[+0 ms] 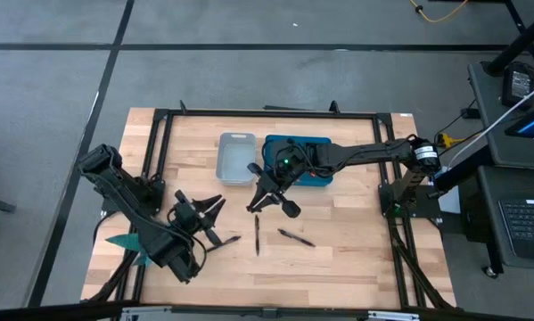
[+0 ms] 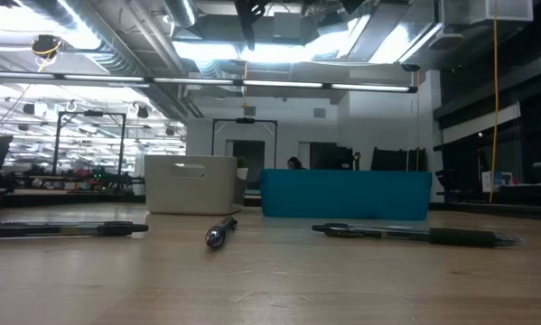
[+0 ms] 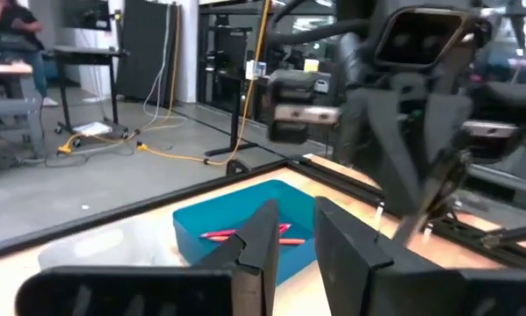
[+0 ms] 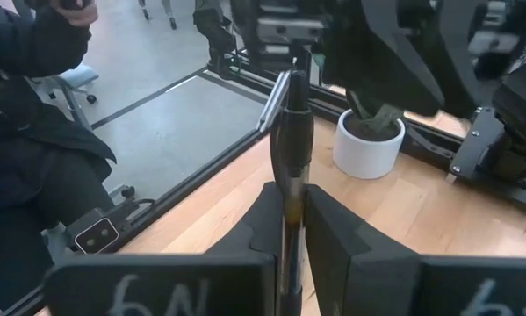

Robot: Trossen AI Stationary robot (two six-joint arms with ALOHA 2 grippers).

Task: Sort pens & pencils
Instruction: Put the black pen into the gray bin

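My right gripper hangs over the table's middle, just in front of the blue bin, and is shut on a dark pen. My left gripper is at the left, raised off the table and open, with nothing between its fingers. Three dark pens lie flat on the wood: one by the left gripper, one in the middle, one to its right. Red pencils lie in the blue bin. The white bin stands beside it. My right gripper pinches the dark pen's barrel between its two fingers. The pen lies across the fingers, held at their tips. It is lifted clear of the table, standing nearly upright.
A black frame runs round the tabletop. A white round pot stands near the left arm's base. A person sits beyond the table's near edge. Bare wood lies along the near edge.
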